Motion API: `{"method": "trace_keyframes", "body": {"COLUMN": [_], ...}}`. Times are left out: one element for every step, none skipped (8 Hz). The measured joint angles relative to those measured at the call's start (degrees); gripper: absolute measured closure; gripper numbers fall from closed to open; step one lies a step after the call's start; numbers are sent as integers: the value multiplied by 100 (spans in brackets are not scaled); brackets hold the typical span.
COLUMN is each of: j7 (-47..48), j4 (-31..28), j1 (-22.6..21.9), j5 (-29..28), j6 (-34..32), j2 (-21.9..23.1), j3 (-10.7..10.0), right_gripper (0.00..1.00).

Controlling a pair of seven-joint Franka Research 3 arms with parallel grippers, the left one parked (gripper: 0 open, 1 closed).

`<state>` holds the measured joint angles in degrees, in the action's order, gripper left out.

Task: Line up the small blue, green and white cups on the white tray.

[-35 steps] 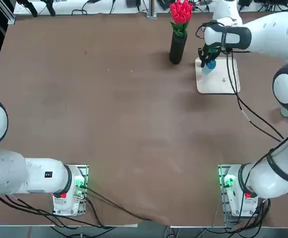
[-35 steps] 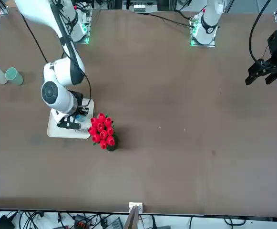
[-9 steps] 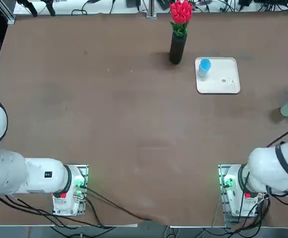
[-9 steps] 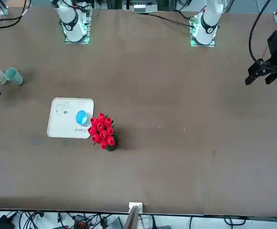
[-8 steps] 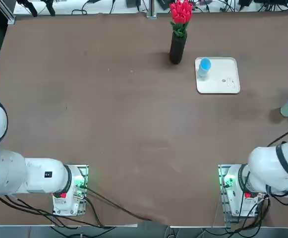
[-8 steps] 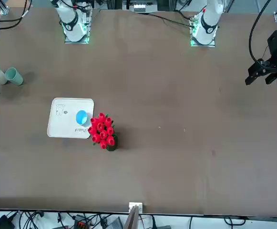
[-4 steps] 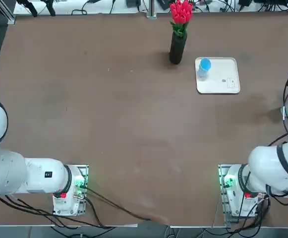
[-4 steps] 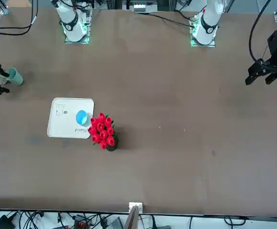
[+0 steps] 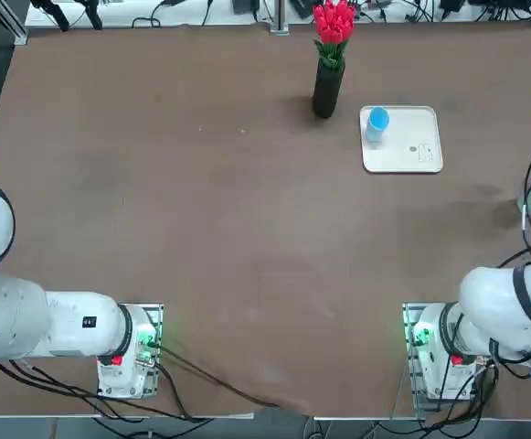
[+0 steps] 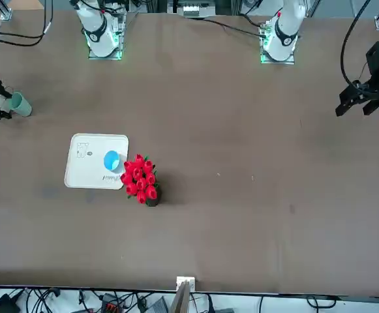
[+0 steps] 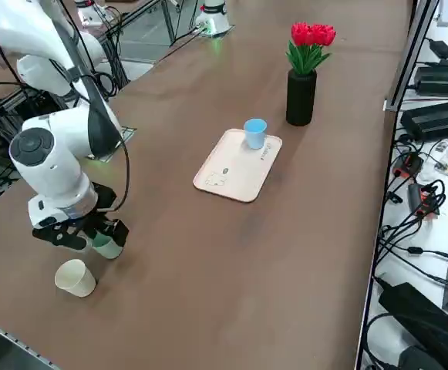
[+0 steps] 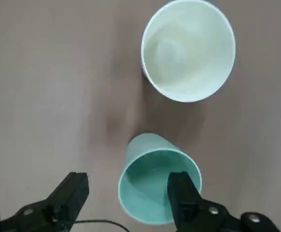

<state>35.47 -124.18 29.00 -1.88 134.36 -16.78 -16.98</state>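
And here we are at the brown, smooth-topped bench, with the black two-fingered pincer of the right arm hanging over the small tapered teal-green plastic cup! The pincer stands wide open, its fingers well spread, and one fingertip shows across the mouth of that green cup. Whether it touches the cup, I cannot tell.

Just beside the green cup is the small tapered off-white plastic cup, the two of them out on bare bench, away from the tray. From the right side, the white one is in plain sight, while the pincer partly covers the green one.

Over on the flat white square tray with rounded corners and a raised rim, we have a single cup: the small light blue plastic one, upright near a corner (the corner on the vase's side, mind you). Small grey markings show on the tray's surface.

And near the tray, apart from it, the tall black vase stands upright, carrying its bright red flowers with green leaves.
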Motion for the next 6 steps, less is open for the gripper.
{"method": "trace_keyframes", "body": {"j7": [0, 0, 6, 19, 22, 23], "j4": [-178, -251, -260, -260, -260, -260], "j1": [0, -1, -2, -2, -3, -3], "j5": [0, -1, -2, -3, -3, -3], "j6": [242, 362, 406, 415, 420, 422], "j2": [-6, -8, -9, -8, -8, -7], "j3": [20, 43, 51, 51, 52, 52], "right_gripper": [8, 13, 33, 54, 73, 92]}}
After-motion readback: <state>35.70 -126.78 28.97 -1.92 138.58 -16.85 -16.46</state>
